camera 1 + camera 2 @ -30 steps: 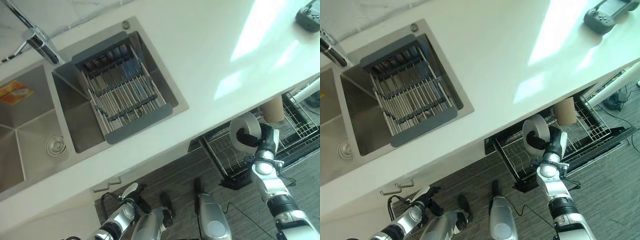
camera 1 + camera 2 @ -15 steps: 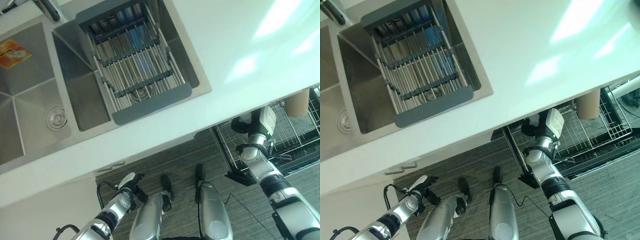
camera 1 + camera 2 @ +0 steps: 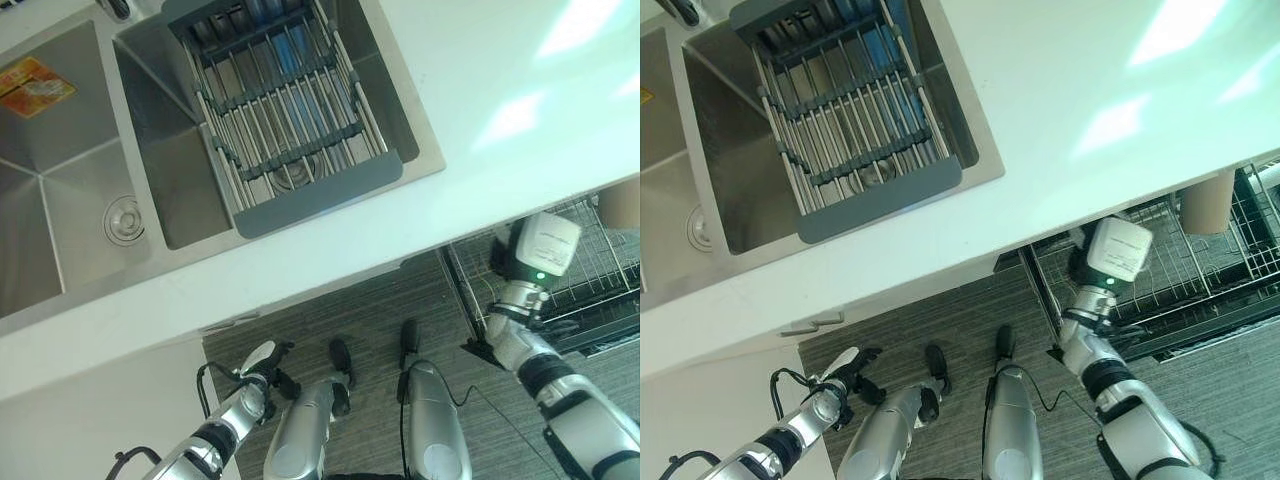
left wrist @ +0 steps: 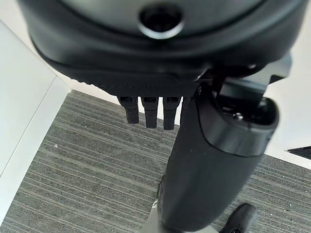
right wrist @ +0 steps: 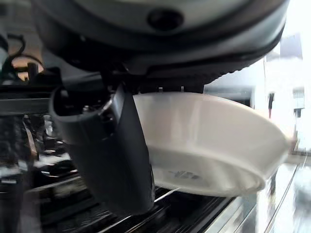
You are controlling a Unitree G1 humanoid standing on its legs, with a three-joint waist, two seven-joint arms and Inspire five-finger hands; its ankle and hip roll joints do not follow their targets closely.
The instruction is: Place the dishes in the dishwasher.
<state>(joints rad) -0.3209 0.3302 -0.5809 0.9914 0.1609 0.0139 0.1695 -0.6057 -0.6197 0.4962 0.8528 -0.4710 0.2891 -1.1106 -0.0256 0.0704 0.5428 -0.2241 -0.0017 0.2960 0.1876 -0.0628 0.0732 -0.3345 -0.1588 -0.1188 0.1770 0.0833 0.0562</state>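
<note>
My right hand (image 5: 104, 160) has its thumb curled against a white dish (image 5: 209, 145), gripping it just above the wire dishwasher rack (image 3: 1200, 270) that sticks out under the white tabletop (image 3: 480, 90); my left hand (image 4: 146, 109) hangs over the grey floor (image 4: 73, 170) with straight fingers, holding nothing; a drying rack (image 3: 285, 120) sits across the sink (image 3: 60, 230).

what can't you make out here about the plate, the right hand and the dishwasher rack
- Right hand: right wrist view shows the thumb across the white plate; the fingers are hidden behind the plate.
- Dishwasher rack: in the eye views the counter covers its rear.
- Which slot the plate is over: blurred in the right wrist view.
</note>
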